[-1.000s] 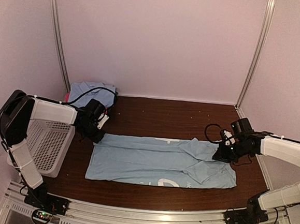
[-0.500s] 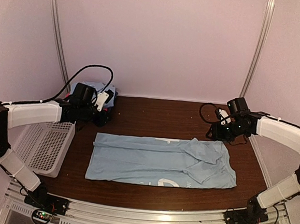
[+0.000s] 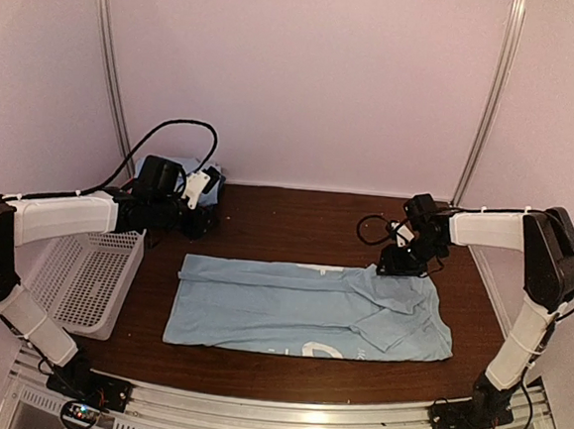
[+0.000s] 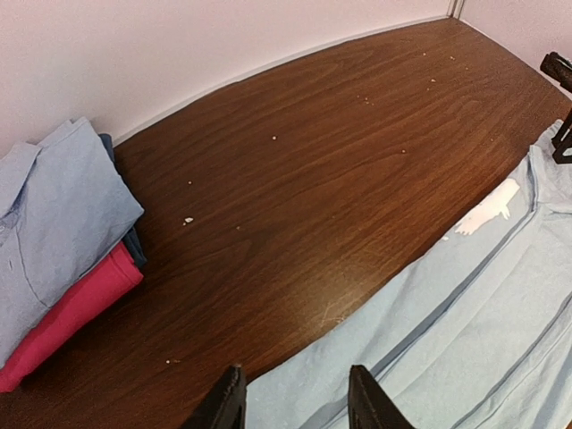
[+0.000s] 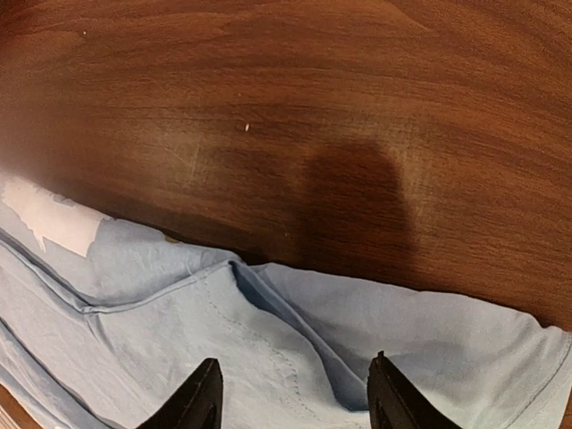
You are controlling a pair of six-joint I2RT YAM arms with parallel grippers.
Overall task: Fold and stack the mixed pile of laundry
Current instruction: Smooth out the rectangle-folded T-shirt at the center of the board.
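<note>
Starting at the right gripper (image 3: 394, 265): fingers apart, nothing clamped between them. Hangs low at the far edge of the printed T-shirt, near its right end, by a raised fold of the cloth. Seen in the wrist view just over the light blue fabric, with a dark shadow on the bare wood behind. Cannot tell whether touching the cloth or not.

Then the left gripper (image 4: 295, 407): also parted, holding nothing. Placed above the table (image 3: 306, 221) close to the far left corner of the T-shirt, between that corner and a folded stack.

About the T-shirt itself: spread flat in the middle of the table, long side going left to right, folded into a neat band. White print (image 4: 487, 213) showing at the far edge and again at the near edge.

Farther out, in the far left corner of the table: a folded light blue garment (image 4: 49, 214) lying on top of a magenta cloth (image 4: 76, 308), with a thin dark blue layer (image 4: 132, 239) between, too hidden to name. Left of the T-shirt, at the table's left edge: a white perforated basket (image 3: 83, 278), partly crossed by the left arm in the top view.
</note>
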